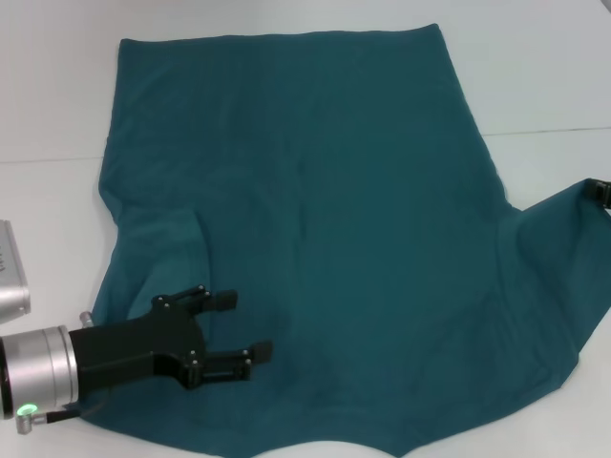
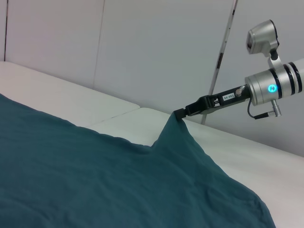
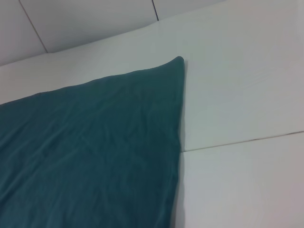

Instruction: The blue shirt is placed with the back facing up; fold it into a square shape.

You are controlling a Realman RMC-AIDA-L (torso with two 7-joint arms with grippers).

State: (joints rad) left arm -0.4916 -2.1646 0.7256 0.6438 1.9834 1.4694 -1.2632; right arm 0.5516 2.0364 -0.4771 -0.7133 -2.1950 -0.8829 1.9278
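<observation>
- the left gripper [image 1: 229, 329], black and two-fingered, is seen low over the near left part of the shirt, its jaws spread with nothing between them and pointed toward the middle of the cloth.
- the right gripper [image 2: 181, 114], slim and black on a silver wrist, is seen at the shirt's right sleeve; its jaws are pressed together on the sleeve tip, which is drawn up into a peak off the bench.
- the large dark teal-blue soft cotton t-shirt [image 1: 315, 239] is spread flat with its plain back up over most of the white bench [image 1: 535, 76]; its long axis runs away from the robot, straight hem at the far end and neck edge nearest.
- the left sleeve appears to lie bunched directly beneath and just outboard of the left jaws, so the left arm is judged the nearer for that side's fold.
- no print or brand is visible on the cloth; a small white label on the right gripper's body is too small to be read.
</observation>
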